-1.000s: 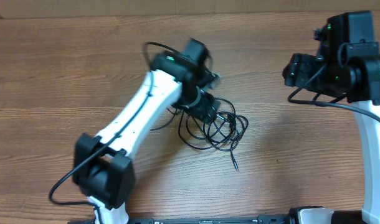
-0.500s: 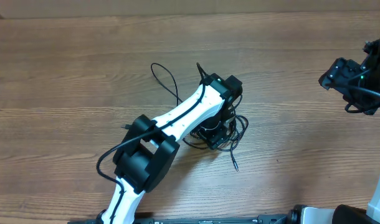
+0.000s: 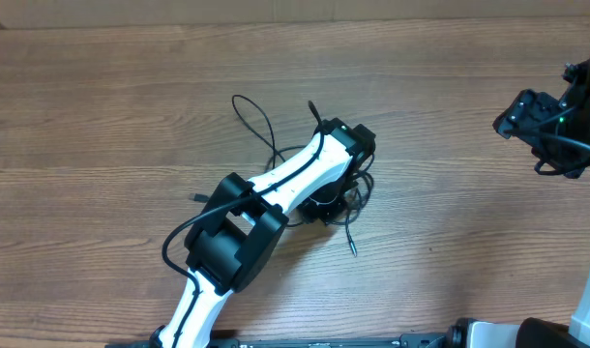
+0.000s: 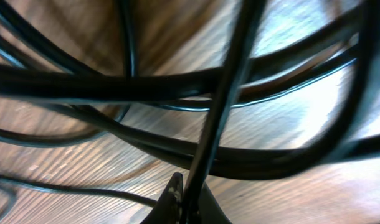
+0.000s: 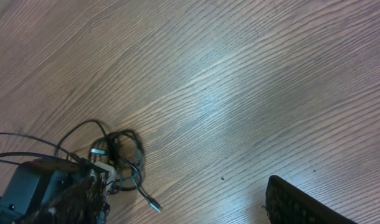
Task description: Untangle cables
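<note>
Now the left gripper [image 4: 189, 199], open 1 second ago, clamps a strand of the cables [image 3: 357, 196] at table [image 3: 102, 116] centre, enabling a pull; the right gripper [image 3: 516, 114] hangs open, empty, far right.

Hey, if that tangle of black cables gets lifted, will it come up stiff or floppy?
Probably floppy: the thin cables lie in loose loops. Likely light, and crossing strands may rise together, the plug end dangling.

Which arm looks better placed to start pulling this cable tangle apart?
Probably left. The left end effector grips a strand in the cables; the right end effector hangs far off to the side, touching nothing.
</note>
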You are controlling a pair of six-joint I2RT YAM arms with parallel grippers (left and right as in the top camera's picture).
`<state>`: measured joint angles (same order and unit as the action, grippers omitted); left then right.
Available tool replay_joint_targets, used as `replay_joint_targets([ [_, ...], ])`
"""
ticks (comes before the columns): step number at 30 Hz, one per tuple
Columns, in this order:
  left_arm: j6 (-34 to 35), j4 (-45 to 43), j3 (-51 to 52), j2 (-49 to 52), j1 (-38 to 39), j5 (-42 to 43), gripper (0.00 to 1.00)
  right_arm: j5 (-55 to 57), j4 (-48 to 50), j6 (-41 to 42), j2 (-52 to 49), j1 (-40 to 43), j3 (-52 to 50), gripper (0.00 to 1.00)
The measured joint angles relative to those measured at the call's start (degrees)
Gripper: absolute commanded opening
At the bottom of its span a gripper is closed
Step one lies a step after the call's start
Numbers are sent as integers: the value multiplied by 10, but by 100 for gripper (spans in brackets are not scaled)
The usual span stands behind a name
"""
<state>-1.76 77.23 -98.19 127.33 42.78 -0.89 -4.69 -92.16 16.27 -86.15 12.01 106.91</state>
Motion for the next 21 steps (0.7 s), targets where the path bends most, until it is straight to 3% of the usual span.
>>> replay_joint_targets([
  [5, 29, -7, -17, -19, -4, -32, 4, 0, 0, 0, 0, 0, 0, 81],
  [14, 68, 4, -33, -220, -60, -46, 4, -4, 0, -1, 0, 0, 0, 85],
  [21, 80, -30, -35, -323, -74, -47, 4, -117, 19, -80, 0, -44, 0, 89],
])
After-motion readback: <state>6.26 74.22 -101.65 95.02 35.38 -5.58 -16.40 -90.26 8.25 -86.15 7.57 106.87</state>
